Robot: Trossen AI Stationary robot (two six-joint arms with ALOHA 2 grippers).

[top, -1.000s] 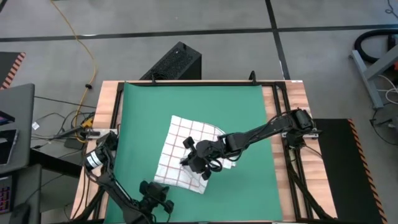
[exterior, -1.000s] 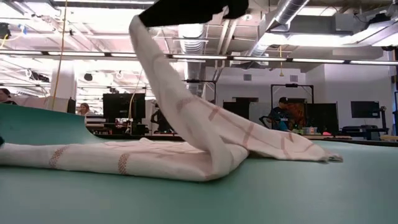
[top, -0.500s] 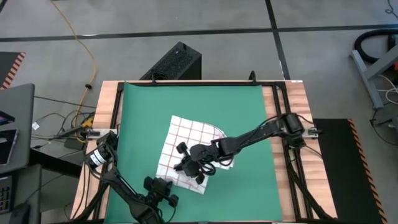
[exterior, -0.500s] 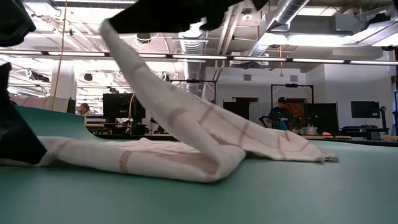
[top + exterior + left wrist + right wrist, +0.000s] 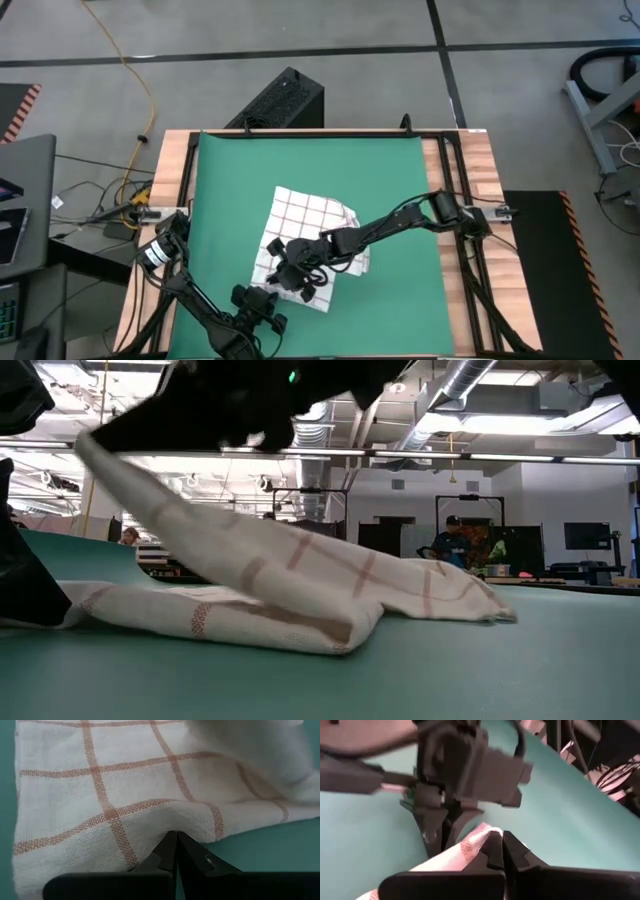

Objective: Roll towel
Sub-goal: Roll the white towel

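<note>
The white towel with thin red lines [image 5: 305, 218] lies on the green mat [image 5: 400, 170], partly folded over itself. My right gripper [image 5: 288, 272] reaches in from the table's right and is shut on a raised part of the towel [image 5: 120, 460], low over the towel's near left part. My left gripper [image 5: 262, 297] is shut at the towel's near edge [image 5: 125, 785]. In the low view it shows as a dark mass [image 5: 20, 585] at the towel's left end. The lower layer [image 5: 220, 622] lies flat on the mat. My left gripper has its shut fingertips [image 5: 172, 842] at the towel's near edge [image 5: 170, 815], where the cloth puckers up; it slants down from the table's left side. The edge stays down on the mat. My right gripper pinches an edge of the towel [image 5: 476, 839] between its two fingers, close to my left gripper. The held cloth slopes down from the fingers [image 5: 200, 530] onto the layer below and is fairly taut.
A black box [image 5: 285, 100] stands on the floor behind the table. The wooden table edge [image 5: 470, 160] and black rails run along both sides of the mat. People show far off in the room [image 5: 455, 545].
My right gripper has gone toward the table's left and near edges and down, drawing the held edge over the towel; the raised flap now lies much lower over the bottom layer. My left gripper has moved only a little at the towel's near edge. The bottom layer has stayed put.
</note>
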